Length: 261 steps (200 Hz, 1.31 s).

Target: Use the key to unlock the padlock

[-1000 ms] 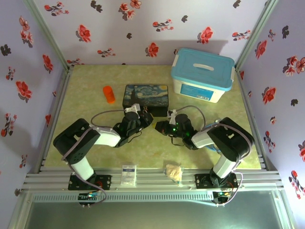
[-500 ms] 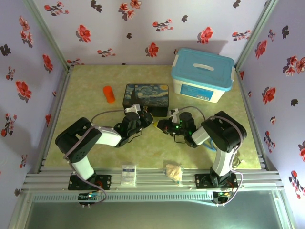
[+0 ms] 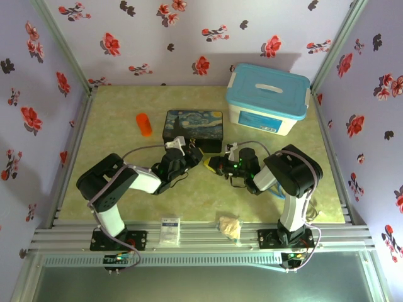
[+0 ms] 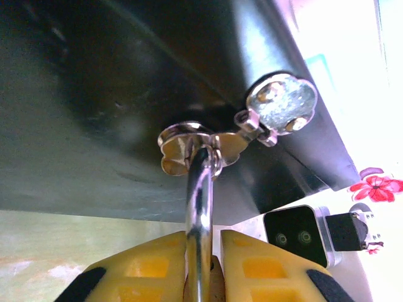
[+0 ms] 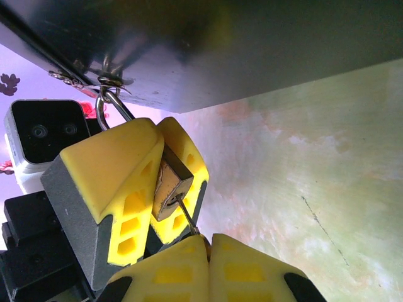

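Note:
The small brass padlock (image 5: 169,182) hangs by its silver shackle (image 4: 199,201) from the metal latch (image 4: 189,146) on the painted box (image 3: 193,128). My left gripper (image 4: 203,238) is shut on the padlock body, its yellow fingers (image 5: 116,179) on either side. My right gripper (image 5: 209,244) is shut on the key (image 5: 186,218). The key's thin shaft runs up into the keyhole in the padlock's bottom face. In the top view the two grippers (image 3: 198,161) (image 3: 214,166) meet tip to tip in front of the box, just right of its middle.
A white tub with a blue lid (image 3: 267,97) stands behind right of the box. An orange cylinder (image 3: 144,124) lies left of the box. A white card (image 3: 169,229) and a crumpled scrap (image 3: 230,225) rest on the front rail.
The right arm's elbow has swung inward and back while its gripper stayed at the padlock. The left arm has shifted only slightly. Both grips are unchanged.

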{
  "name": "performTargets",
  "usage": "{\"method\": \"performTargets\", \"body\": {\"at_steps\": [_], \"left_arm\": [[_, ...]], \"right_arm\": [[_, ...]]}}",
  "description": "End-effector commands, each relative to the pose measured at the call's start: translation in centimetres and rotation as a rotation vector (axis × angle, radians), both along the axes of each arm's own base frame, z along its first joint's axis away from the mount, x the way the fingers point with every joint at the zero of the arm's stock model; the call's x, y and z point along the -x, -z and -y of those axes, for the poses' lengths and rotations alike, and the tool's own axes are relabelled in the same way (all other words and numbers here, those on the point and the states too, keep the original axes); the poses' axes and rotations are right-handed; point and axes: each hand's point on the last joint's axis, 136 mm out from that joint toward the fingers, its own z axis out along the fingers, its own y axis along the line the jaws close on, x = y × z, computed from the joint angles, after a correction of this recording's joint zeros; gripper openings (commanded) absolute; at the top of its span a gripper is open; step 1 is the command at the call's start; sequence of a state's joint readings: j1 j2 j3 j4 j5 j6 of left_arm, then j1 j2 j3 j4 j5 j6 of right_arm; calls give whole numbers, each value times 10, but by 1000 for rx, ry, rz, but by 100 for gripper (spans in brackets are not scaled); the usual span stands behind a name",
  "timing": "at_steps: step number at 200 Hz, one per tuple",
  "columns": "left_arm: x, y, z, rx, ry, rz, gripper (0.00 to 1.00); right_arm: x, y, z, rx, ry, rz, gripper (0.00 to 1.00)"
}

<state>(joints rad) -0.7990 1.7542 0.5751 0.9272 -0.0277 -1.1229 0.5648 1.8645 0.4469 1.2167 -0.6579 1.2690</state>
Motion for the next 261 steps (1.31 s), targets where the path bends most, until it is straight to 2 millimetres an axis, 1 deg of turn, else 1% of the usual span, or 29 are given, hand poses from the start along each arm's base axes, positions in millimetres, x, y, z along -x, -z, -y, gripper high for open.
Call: {"method": "performTargets", "body": {"at_steps": [1,23,31,40,49,60,68,96,107,116,134,155,173,190,205,217,241,256,261], "left_arm": [[43,-13,41,79,242,-8,1],[43,-13,41,80,244,-10,10],[43,-13,40,78,243,-10,9],[44,-12,39,75,240,-9,3],[43,-13,37,73,234,-7,1],[43,-13,36,70,232,-5,3],[43,-12,36,70,230,-9,7],[40,-10,35,90,217,-20,4],[39,-10,35,98,216,-22,3],[39,-10,35,104,215,-21,3],[39,-11,34,110,216,-20,1],[46,-8,32,125,229,-31,0],[49,-2,26,128,219,-39,0],[49,5,24,102,210,-43,0],[47,8,24,98,208,-45,0],[47,7,27,107,209,-42,0],[45,6,28,123,206,-38,0],[44,4,28,134,204,-31,2],[44,2,28,140,201,-26,2]], "right_arm": [[-19,-56,-6,-118,69,186,0],[-17,-48,-4,-97,71,189,0],[-16,-47,-3,-94,71,190,0],[-16,-46,-3,-91,69,191,0],[-15,-46,-3,-89,71,188,0],[-14,-46,-3,-85,67,195,0],[-12,-47,-4,-83,60,206,0],[4,-60,-17,-93,3,275,0],[7,-59,-19,-86,-9,279,0],[8,-55,-17,-75,-5,276,0],[5,-48,-6,-61,20,263,0],[-8,-37,12,-45,62,210,0],[-10,-28,19,-5,60,188,0],[-8,-24,20,29,49,183,0],[-6,-25,21,36,46,183,0],[-6,-26,21,32,42,175,0],[-5,-26,11,-10,27,149,0],[-8,-26,10,-67,48,119,0],[-10,-22,11,-71,54,93,0]]}}
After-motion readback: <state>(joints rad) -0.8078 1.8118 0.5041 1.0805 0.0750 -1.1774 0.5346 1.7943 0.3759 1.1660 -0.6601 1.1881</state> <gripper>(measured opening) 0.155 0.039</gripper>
